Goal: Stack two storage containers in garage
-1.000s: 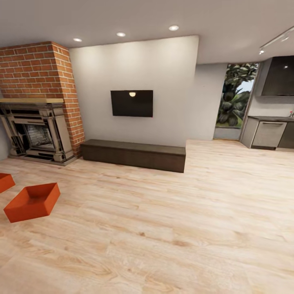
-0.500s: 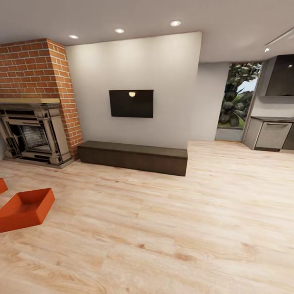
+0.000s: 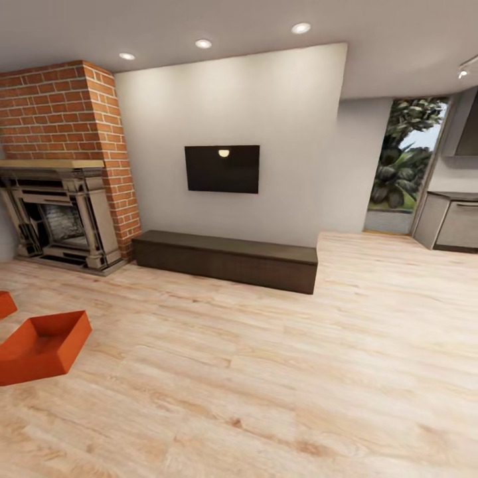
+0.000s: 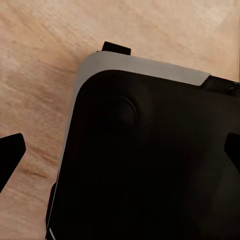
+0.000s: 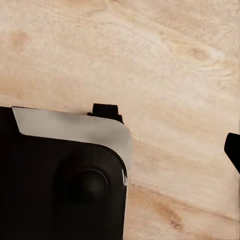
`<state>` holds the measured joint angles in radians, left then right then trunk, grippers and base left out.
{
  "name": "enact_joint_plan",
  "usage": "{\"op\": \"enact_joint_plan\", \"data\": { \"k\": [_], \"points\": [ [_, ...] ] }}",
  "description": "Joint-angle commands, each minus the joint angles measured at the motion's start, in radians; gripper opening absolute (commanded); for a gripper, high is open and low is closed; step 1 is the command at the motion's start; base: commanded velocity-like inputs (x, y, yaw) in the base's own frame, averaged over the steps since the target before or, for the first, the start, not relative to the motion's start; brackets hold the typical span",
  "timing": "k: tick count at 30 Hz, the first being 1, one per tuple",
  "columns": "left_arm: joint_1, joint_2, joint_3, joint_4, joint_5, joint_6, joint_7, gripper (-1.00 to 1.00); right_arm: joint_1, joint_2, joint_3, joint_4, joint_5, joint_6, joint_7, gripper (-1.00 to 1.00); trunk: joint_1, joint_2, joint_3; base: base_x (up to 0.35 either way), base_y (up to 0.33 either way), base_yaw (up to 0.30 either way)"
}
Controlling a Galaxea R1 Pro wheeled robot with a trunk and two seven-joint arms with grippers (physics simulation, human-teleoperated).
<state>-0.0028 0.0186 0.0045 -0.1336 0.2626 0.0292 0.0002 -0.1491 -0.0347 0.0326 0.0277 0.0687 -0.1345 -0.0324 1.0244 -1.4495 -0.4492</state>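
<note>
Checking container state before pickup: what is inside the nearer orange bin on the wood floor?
Nothing visible: the storage container shows a bare orange bottom. Its near inner wall is hidden by the rim.

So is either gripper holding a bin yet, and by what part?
No. One bin sits on the wood floor, the other bin beside it. Both wrist views look down at bare floor and the robot's base, nothing between fingers.

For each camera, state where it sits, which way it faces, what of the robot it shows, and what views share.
Head view: high up, facing forward and down at red-orange open-top bin, brick fireplace, wall-mounted black TV.
Left wrist view: on left arm, facing down at the robot's black grey-edged base.
Right wrist view: on right arm, likewise facing down; base corner.
All share the light wood plank floor.
</note>
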Motion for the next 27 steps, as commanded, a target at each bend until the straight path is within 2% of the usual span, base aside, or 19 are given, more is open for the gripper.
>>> {"op": "enact_joint_plan", "data": {
  "k": [1, 27],
  "points": [
    [0.000, 0.000, 0.000, -0.001, 0.006, 0.003, 0.000, 1.00, -0.001, -0.001, 0.003, 0.003, 0.008, -0.005, -0.004, 1.00, 0.001, 0.000, -0.001, 0.324, 0.000, 0.270],
    [0.000, 0.000, 0.000, 0.000, 0.006, 0.003, 0.000, 1.00, -0.001, -0.005, 0.012, 0.003, 0.010, -0.007, 0.000, 1.00, 0.001, 0.000, -0.001, 0.324, 0.000, 0.286]
  ]
}}
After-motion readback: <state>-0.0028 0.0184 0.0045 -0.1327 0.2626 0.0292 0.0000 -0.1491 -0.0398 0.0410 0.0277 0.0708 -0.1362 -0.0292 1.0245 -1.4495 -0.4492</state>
